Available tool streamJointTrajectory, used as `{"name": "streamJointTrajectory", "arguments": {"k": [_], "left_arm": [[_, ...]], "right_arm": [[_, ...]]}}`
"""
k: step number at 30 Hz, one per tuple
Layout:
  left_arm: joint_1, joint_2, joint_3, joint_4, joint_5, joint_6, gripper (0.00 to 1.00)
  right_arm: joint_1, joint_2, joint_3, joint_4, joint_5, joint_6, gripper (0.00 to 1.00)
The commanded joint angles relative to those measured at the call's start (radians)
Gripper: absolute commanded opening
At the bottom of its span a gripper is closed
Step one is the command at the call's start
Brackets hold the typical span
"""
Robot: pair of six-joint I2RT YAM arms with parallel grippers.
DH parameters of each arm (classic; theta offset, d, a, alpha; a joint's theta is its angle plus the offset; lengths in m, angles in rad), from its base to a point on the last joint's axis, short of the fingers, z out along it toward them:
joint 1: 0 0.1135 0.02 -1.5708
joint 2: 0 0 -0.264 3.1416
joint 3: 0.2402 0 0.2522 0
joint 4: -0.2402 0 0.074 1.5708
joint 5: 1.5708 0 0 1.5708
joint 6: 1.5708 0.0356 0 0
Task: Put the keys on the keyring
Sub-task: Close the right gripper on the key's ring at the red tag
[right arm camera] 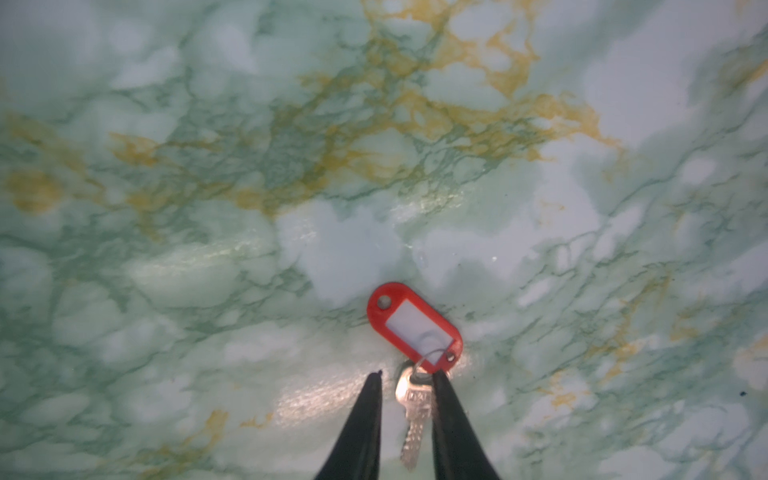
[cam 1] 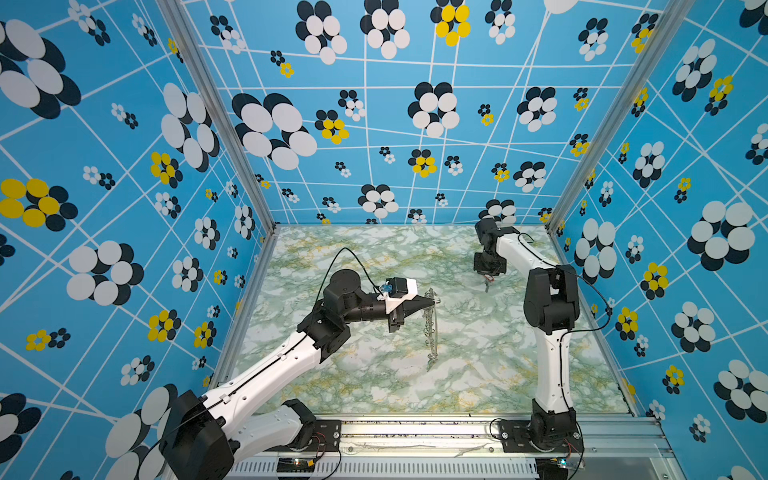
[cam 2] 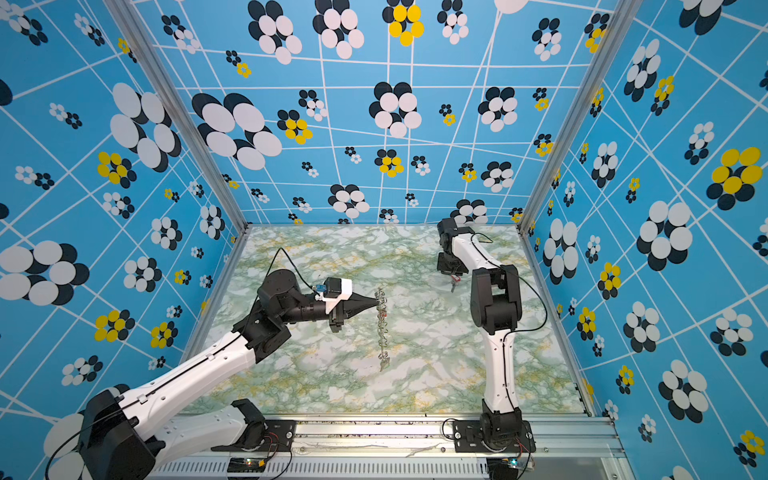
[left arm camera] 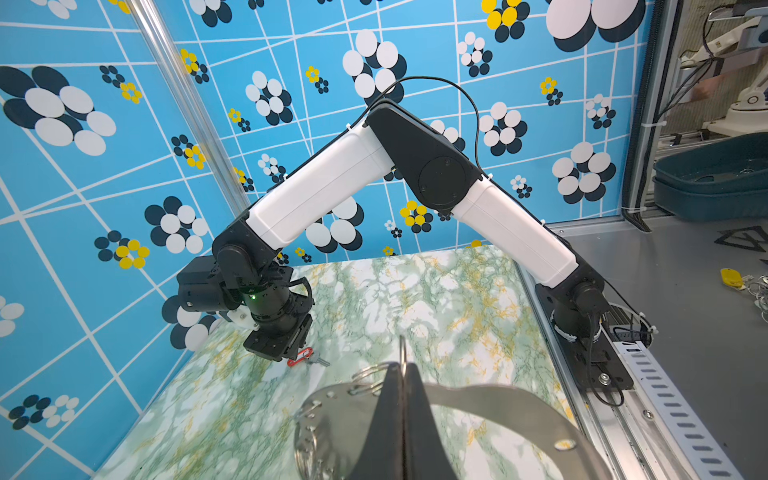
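Observation:
The keyring (cam 1: pixel 432 328) (cam 2: pixel 381 328), a flat grey metal crescent plate edged with small silver rings, hangs edge-on mid-table. My left gripper (cam 1: pixel 434 305) (cam 2: pixel 376 306) (left arm camera: pixel 404 365) is shut on one small ring at its upper end. The plate (left arm camera: pixel 340 419) curves under the fingers in the left wrist view. A red key tag (right arm camera: pixel 415 326) (left arm camera: pixel 300 357) (cam 1: pixel 490 279) with a silver key (right arm camera: pixel 415 411) lies on the marble at the back right. My right gripper (right arm camera: pixel 409 376) (cam 1: pixel 487 284) (cam 2: pixel 453 284) straddles the key, jaws narrowly open. One finger touches the key's head and a gap shows at the other.
The green marble table (cam 1: pixel 374 382) is boxed in by blue flowered walls on three sides. An aluminium rail (cam 1: pixel 415 432) runs along the front. The right arm's elbow (cam 1: pixel 550 299) rises over the right side. Outside the cell lie a yellow tag (left arm camera: pixel 731 277) and a teal bin (left arm camera: pixel 715 183).

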Motion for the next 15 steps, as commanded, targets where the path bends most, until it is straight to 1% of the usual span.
{"name": "streamJointTrajectory", "arguments": {"k": [1,15], "left_arm": [[0.008,-0.026,-0.01,0.021,0.003,0.005,0.0],[0.011,-0.03,-0.015,0.009,0.003,0.007,0.0]], "right_arm": [[-0.004,0.033,0.016,-0.034,0.03,-0.011,0.24],[-0.011,0.056,-0.016,-0.017,0.054,-0.009,0.21]]}}
